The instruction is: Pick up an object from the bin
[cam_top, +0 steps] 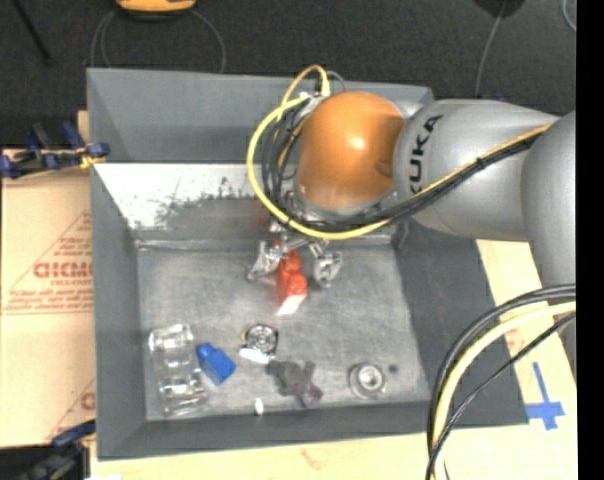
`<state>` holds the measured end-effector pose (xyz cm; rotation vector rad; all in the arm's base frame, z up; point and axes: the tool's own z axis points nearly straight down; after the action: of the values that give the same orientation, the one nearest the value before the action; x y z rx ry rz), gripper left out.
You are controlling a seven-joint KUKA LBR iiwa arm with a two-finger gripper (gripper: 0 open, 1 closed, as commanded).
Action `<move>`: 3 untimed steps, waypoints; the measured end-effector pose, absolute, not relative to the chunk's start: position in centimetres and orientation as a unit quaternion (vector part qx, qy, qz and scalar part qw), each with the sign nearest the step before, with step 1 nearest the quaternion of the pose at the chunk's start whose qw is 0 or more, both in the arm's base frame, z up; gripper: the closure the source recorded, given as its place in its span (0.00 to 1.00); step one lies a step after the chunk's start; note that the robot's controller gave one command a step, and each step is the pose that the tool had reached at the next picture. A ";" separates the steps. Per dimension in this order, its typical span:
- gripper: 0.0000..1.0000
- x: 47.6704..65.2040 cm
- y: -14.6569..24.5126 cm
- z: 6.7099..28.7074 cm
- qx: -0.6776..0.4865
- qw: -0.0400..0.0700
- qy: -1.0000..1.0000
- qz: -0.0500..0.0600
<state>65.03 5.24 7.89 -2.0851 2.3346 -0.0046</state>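
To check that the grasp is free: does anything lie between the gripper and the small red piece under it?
Nothing visible does. The gripper stands open round the red piece, mid-bin; the metal ring and blue piece lie apart, lower in the view.

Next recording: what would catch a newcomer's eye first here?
The arm's orange wrist cover stands out most, up by the far wall of the bin. Below it, the gripper is over a small red thing at the middle of the floor. Along the near side lie a clear plastic piece, a blue piece and a round metal part.
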 end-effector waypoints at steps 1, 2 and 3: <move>1.00 65.1 5.4 8.0 -0.666 0.006 0.746 -0.001; 1.00 65.4 5.3 15.0 -0.663 0.004 0.749 -0.003; 1.00 65.5 5.3 15.4 -0.660 0.003 0.751 0.000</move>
<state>65.47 5.32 15.42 -2.0687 2.3556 -0.0011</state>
